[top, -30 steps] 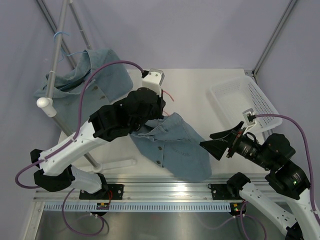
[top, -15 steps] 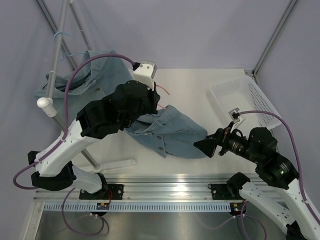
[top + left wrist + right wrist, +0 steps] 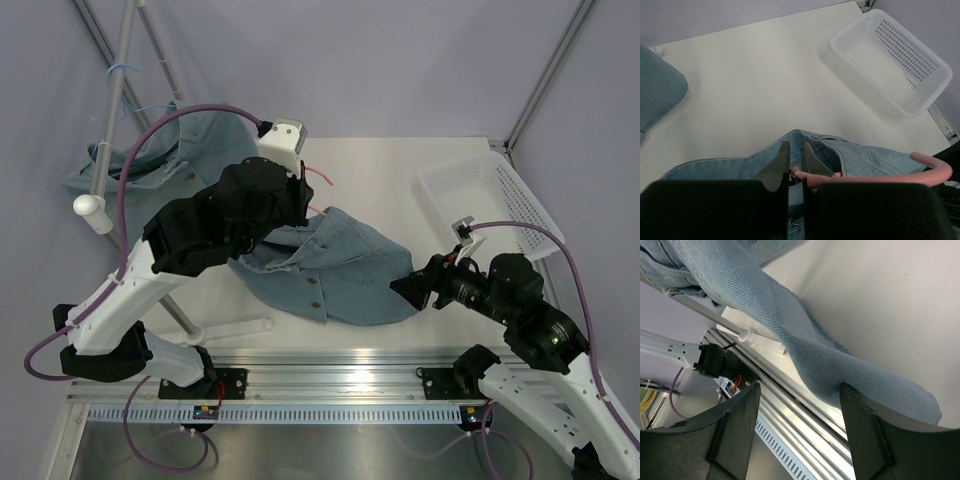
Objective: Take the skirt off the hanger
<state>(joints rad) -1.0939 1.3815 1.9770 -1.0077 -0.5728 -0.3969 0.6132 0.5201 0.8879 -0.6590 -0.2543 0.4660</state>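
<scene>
A blue denim skirt (image 3: 345, 275) hangs from a pink hanger (image 3: 875, 176) and drapes onto the table. My left gripper (image 3: 794, 146) is shut on the hanger's thin pink bar just above the skirt's waistband (image 3: 860, 152); the hanger's hook (image 3: 322, 180) sticks out behind the arm. My right gripper (image 3: 408, 287) is at the skirt's lower right edge. In the right wrist view this gripper (image 3: 800, 388) stands open, a fold of the skirt (image 3: 805, 345) hanging between its fingers and resting against the right finger (image 3: 865, 435).
A white mesh basket (image 3: 490, 195) stands at the table's right side. Another denim garment (image 3: 150, 165) hangs on the rack pole (image 3: 118, 90) at the back left. The rack's white foot (image 3: 757, 338) and the metal rail (image 3: 805, 432) lie along the near edge.
The left arm has carried the hanger and skirt left and back. The right gripper has moved in to the skirt's right edge, and its jaws have narrowed somewhat.
</scene>
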